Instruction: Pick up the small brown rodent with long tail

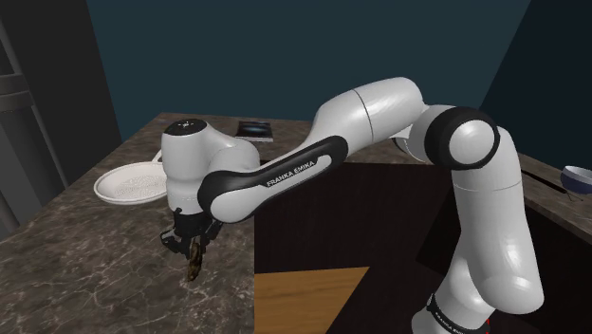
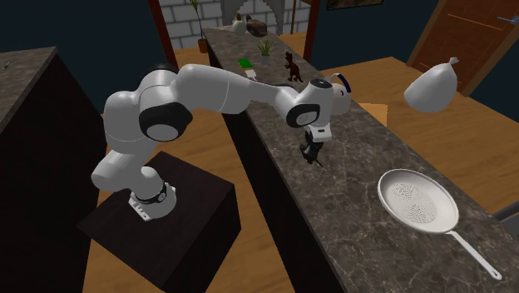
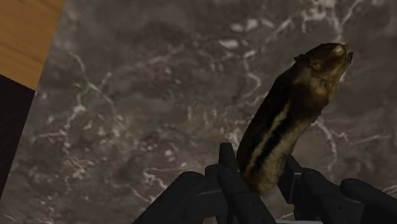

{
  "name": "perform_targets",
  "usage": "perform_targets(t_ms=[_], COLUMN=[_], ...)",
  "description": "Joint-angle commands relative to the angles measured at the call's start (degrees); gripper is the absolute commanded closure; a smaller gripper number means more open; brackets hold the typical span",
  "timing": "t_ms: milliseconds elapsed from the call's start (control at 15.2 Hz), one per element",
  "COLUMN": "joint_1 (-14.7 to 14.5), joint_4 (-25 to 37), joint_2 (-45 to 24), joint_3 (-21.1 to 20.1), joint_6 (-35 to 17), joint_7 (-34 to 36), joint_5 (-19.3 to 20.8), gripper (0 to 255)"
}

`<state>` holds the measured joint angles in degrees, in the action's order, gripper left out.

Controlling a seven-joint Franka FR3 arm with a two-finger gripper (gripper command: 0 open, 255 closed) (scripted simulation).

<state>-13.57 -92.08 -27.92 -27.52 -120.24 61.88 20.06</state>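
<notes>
Dark marble countertop (image 3: 127,95) is stretching out below while we're pinching the black gripper (image 3: 259,173) around the tail end of the striped chipmunk (image 3: 286,114), its long body poking straight out past the jaws, head farthest from us.

Dark marbled counter (image 1: 85,237), white pan (image 1: 131,182) at left, dark book (image 1: 254,131) upper middle, blue bowl (image 1: 576,177) right edge, wooden floor (image 1: 308,299) lower centre.

- One brown striped rodent (image 3: 286,127) with a long body
- One white round frying pan (image 2: 416,204) with a long handle
- One white tied sack (image 2: 432,86)
- One dark dinosaur figure (image 2: 291,65)
- Two potted green plants (image 2: 264,47)
- One blue-and-white bowl (image 1: 576,177)
- One flat dark book (image 1: 254,131)
</notes>
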Motion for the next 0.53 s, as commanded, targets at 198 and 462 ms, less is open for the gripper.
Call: perform_targets(t_ms=[198, 462], joint_1=[0.07, 0.15], joint_4=[0.68, 2.37], joint_2=[0.71, 1.69], joint_3=[-0.28, -0.65], joint_6=[1.62, 4.15], joint_7=[-0.32, -0.96], joint_5=[-0.55, -1.28], gripper=[255, 255])
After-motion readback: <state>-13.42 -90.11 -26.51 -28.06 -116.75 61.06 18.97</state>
